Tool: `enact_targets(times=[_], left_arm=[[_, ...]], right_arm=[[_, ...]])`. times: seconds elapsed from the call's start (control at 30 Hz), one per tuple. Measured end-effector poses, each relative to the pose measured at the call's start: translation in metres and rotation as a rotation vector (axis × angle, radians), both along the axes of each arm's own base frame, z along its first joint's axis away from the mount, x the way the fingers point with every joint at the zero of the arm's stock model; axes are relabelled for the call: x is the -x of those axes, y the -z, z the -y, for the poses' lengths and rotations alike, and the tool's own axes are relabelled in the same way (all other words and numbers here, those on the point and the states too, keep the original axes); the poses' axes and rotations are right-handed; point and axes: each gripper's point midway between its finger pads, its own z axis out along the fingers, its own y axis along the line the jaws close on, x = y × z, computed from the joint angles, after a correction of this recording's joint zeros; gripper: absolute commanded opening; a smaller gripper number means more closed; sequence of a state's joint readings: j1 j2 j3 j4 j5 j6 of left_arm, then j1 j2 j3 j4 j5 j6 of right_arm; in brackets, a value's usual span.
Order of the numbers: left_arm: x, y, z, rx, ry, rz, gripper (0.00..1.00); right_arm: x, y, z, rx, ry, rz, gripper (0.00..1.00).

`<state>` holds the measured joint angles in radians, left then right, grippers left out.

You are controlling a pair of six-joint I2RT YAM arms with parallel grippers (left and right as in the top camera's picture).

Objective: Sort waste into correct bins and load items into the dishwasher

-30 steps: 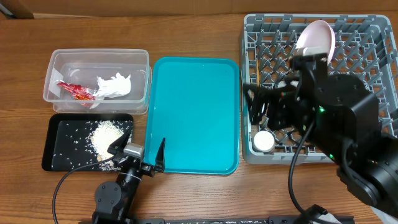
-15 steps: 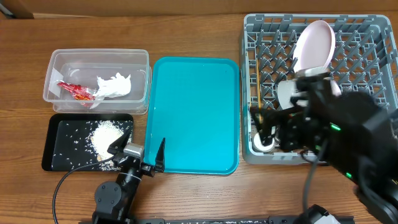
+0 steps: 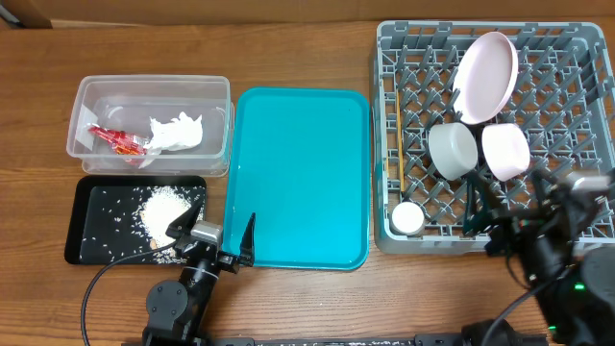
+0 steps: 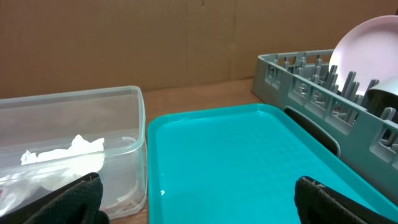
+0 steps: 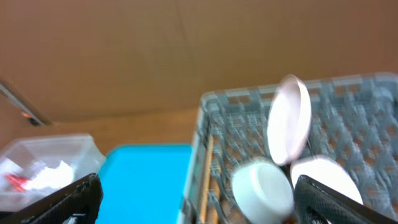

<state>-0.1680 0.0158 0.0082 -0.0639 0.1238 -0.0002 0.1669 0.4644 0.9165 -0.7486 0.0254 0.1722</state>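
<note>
The grey dish rack holds the pale-pink plate on edge, the silvery-grey bowl, the pale-pink bowl, the white cup and the chopsticks along its left wall. The clear tub holds the red wrapper and the tissue. The black tray holds the rice grains. My left gripper is open and empty at the teal tray's front left edge. My right gripper is open and empty over the rack's front edge; its wrist view is blurred and shows the plate and both bowls.
The large teal tray lies between the tub and the rack and fills the lower middle of the left wrist view. A cardboard wall stands behind the table. Wooden tabletop shows along the front.
My right arm has drawn back from over the rack's middle to its front right corner, uncovering the two bowls. The left arm has not moved.
</note>
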Motion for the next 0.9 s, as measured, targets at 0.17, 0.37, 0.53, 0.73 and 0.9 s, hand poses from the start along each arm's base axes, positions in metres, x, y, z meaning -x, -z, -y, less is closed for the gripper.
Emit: enact_targets(times=[0.17, 0.37, 0.53, 0.73, 0.9], left_arm=[[0.0, 0.0, 0.0, 0.0, 0.0, 0.0, 1.0], [0.0, 0.0, 0.0, 0.0, 0.0, 0.0, 1.0], [0.0, 0.0, 0.0, 0.0, 0.0, 0.0, 1.0], [0.0, 0.0, 0.0, 0.0, 0.0, 0.0, 1.0], [0.0, 0.0, 0.0, 0.0, 0.0, 0.0, 1.0]], right_arm=[[-0.002, 0.032, 0.009, -0.015, 0.042, 0.127, 1.0], [-0.011, 0.081, 0.01, -0.027, 0.043, 0.249, 1.0], [-0.021, 0.129, 0.002, -0.029, 0.006, 0.229, 1.0], [-0.03, 0.164, -0.001, -0.03, -0.012, 0.206, 1.0], [-0.03, 0.161, -0.001, -0.03, -0.008, 0.218, 1.0]])
